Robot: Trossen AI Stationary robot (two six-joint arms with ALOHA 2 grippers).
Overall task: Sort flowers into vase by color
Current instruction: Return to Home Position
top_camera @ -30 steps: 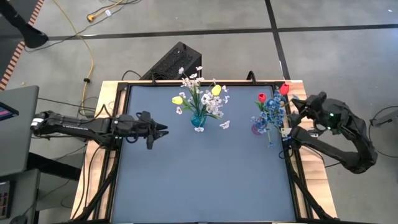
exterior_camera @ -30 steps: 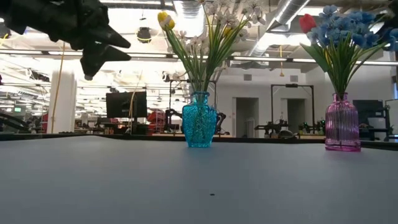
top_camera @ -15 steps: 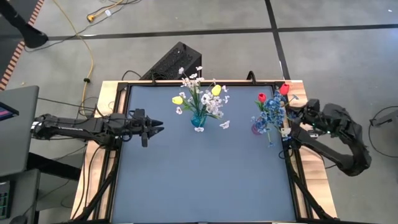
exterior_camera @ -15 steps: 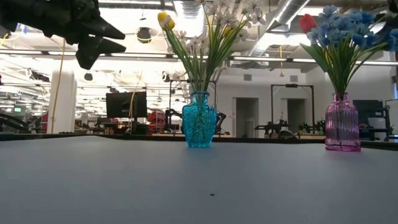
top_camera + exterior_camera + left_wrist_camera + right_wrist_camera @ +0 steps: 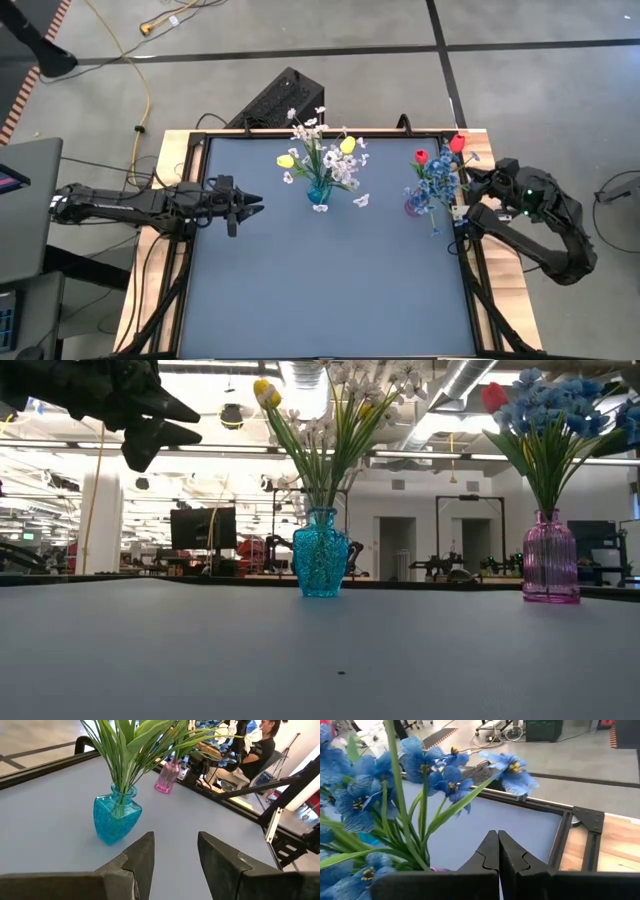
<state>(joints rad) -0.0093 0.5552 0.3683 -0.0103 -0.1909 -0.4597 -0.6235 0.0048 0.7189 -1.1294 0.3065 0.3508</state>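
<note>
Fingers together, my right gripper [image 5: 498,834] hung near blue flowers [image 5: 437,770] at the table's [image 5: 330,290] right edge; retreating might snag them; my left gripper [image 5: 175,837] hung parted.

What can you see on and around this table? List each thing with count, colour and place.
table: one, grey, centre
turquoise vase: one, table's far middle
violet vase: one, table's far right
yellow tulips: two, in turquoise vase
white blossoms: many, in turquoise vase
red tulips: two, in violet vase
blue blossoms: many, in violet vase
black box: one, floor behind table
left gripper: one, dark, open, over table's left side
right gripper: one, dark, shut, beside blue blossoms
</note>
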